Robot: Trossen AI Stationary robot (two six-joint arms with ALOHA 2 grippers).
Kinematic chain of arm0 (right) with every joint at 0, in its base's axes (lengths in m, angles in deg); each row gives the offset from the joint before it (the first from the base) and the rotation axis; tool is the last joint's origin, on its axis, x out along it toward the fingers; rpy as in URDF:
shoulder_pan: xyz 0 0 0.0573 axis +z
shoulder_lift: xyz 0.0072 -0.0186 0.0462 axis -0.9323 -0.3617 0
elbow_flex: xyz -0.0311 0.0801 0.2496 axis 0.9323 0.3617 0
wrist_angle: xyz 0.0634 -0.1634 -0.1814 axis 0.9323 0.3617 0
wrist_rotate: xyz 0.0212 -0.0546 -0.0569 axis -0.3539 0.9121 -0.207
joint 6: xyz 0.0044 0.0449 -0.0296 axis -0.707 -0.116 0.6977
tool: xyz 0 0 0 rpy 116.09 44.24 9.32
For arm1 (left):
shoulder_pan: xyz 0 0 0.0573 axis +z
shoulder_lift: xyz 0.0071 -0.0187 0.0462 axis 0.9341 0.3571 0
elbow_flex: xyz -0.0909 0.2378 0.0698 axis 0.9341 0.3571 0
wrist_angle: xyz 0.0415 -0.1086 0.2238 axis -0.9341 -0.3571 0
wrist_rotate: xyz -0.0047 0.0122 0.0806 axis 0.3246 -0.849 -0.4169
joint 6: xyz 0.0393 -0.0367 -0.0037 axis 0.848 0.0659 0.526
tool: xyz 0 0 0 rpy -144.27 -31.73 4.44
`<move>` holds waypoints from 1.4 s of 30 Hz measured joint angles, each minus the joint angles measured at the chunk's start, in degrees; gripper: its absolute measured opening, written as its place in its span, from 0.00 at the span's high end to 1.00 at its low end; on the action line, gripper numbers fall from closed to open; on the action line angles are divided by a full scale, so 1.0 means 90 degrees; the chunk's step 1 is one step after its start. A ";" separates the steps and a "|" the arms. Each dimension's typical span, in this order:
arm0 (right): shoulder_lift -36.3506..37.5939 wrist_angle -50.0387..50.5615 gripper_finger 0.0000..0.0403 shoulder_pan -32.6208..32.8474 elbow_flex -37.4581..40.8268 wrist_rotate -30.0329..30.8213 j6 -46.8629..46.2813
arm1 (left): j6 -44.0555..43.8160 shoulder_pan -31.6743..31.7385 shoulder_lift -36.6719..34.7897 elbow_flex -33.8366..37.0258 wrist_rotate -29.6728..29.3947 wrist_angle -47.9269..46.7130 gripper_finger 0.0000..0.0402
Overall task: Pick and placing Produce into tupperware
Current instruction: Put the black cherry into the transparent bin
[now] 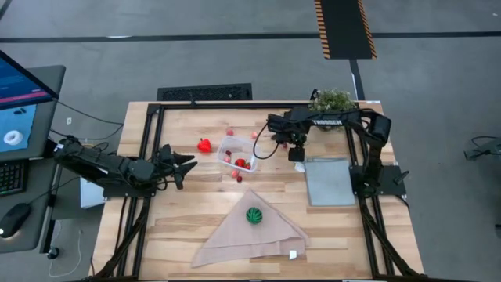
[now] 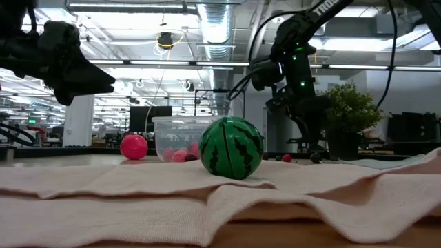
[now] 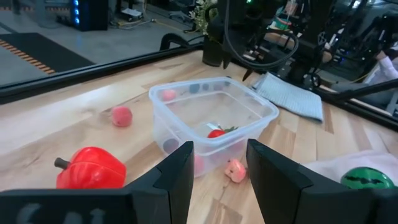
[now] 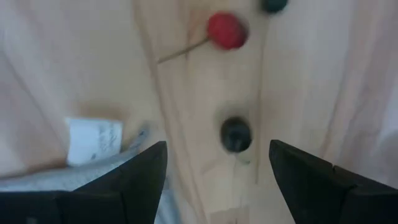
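The clear tupperware (image 1: 237, 153) stands mid-table and holds a red piece (image 3: 216, 132) and small berries. A red pepper (image 1: 204, 145) lies on the wood to its left. The green striped ball (image 1: 254, 215) rests on the beige cloth. Loose berries (image 1: 238, 178) lie around the tub. My right gripper (image 4: 217, 149) points down, open, to the right of the tub, above a dark berry (image 4: 236, 134) on the wood. A red cherry (image 4: 226, 30) lies just beyond that berry. My left gripper (image 3: 217, 168) hovers open at the table's left, facing the tub.
A grey panel (image 1: 329, 180) lies right of the right gripper, its labelled corner (image 4: 93, 140) close to the fingers. A potted plant (image 1: 333, 100) stands at the far edge. The beige cloth (image 1: 250, 235) covers the near middle. A pink piece (image 3: 235, 169) sits by the tub.
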 joint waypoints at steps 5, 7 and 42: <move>0.0000 -0.0142 0.24 -0.0033 0.0002 0.0132 0.0102 | 0.0003 0.0000 0.0000 0.0000 0.0001 0.0022 0.65; 0.0002 -0.0168 0.24 -0.0065 0.0037 0.0145 0.0072 | 0.0003 0.0000 0.0000 0.0000 0.0001 0.0030 0.65; 0.0000 -0.0431 0.24 -0.0199 0.0359 -0.0022 -0.0381 | 0.0015 0.0000 0.0000 -0.0022 -0.0006 0.0073 0.65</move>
